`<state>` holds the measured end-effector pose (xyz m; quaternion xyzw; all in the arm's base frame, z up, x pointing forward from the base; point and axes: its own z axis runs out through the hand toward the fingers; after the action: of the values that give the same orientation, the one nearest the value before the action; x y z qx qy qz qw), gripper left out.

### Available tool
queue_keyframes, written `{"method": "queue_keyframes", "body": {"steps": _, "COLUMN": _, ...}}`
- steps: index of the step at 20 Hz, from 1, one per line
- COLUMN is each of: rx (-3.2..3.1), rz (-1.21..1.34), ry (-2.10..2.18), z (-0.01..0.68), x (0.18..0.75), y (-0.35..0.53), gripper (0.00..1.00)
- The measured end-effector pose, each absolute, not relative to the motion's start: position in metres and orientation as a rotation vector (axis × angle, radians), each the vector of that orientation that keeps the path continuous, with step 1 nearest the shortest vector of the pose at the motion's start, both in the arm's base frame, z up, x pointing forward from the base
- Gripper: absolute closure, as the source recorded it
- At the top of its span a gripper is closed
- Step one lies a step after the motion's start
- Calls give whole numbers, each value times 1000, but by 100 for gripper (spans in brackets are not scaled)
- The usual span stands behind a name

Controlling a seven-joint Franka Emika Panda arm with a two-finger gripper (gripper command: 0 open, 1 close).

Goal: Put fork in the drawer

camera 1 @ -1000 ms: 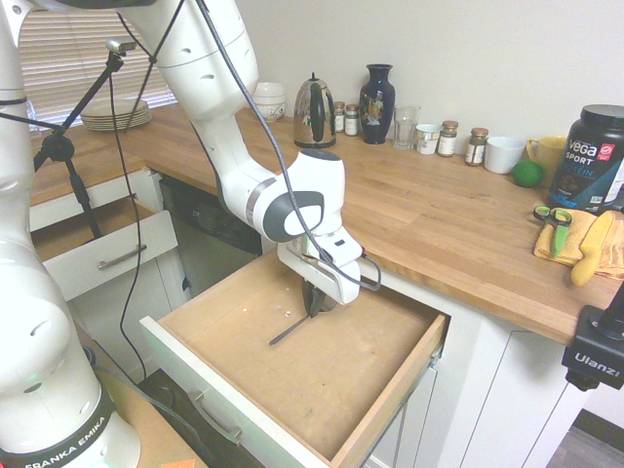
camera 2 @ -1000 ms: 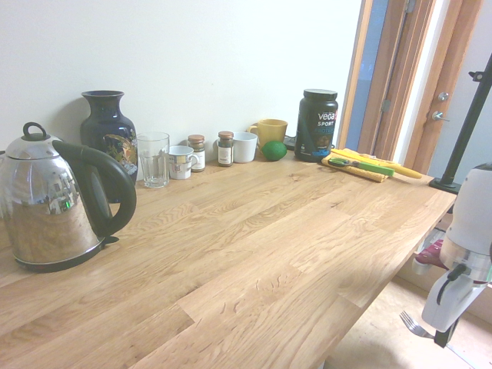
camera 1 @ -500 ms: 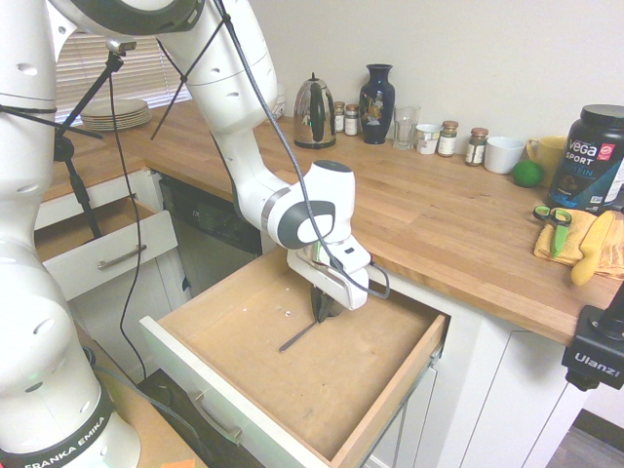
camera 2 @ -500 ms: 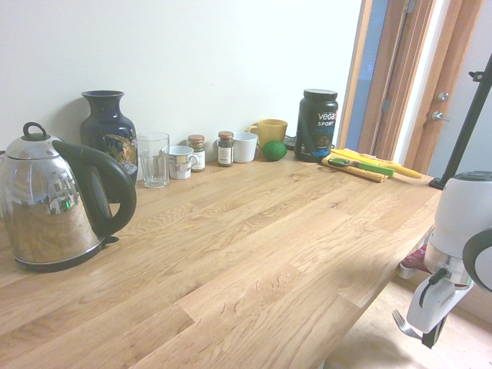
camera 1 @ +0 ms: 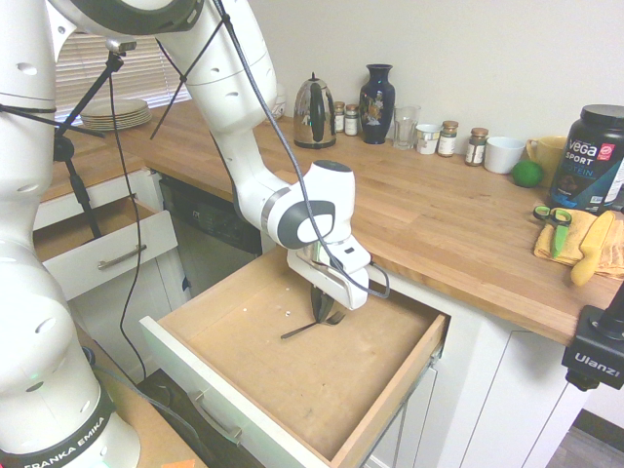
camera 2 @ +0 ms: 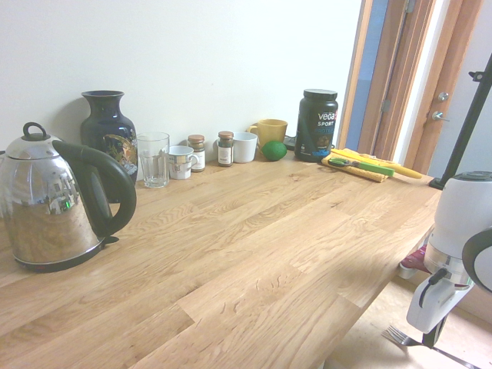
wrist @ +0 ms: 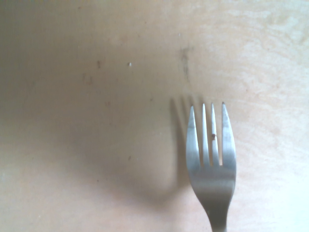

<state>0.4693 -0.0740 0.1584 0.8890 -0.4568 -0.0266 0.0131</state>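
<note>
The drawer (camera 1: 255, 366) is pulled wide open below the counter, its bare wood floor showing behind a white front. My gripper (camera 1: 326, 312) reaches down into it near the back, shut on the fork (camera 1: 300, 331). The slim silver fork lies almost flat just above the floor, its handle sticking out toward the drawer's front left. From the other side, the gripper (camera 2: 435, 335) hangs past the counter edge with the fork (camera 2: 398, 336) tines pointing left. The wrist view shows the fork (wrist: 211, 159) tines close over the wood with a shadow right beside them.
A smaller white-fronted drawer (camera 1: 107, 250) stands open at the left. On the counter (camera 1: 439, 219) are a kettle (camera 1: 314, 112), a vase (camera 1: 376, 102), jars, a black tub (camera 1: 595, 156), a lime (camera 1: 527, 174) and green-handled scissors (camera 1: 553, 218) on a yellow cloth.
The arm shifted slightly right a second ago, then held still. The fork has tipped from a steep slant to nearly flat over the drawer floor.
</note>
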Motion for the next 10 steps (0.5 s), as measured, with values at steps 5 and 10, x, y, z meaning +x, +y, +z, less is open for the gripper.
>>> {"method": "queue_keyframes", "body": {"steps": 5, "rx": 2766, "rz": -85, "ry": -1430, "z": 158, "x": 469, "y": -74, "gripper": 0}}
{"method": "queue_keyframes", "body": {"steps": 10, "rx": 2767, "rz": -94, "ry": -1422, "z": 155, "x": 468, "y": -69, "gripper": 0}}
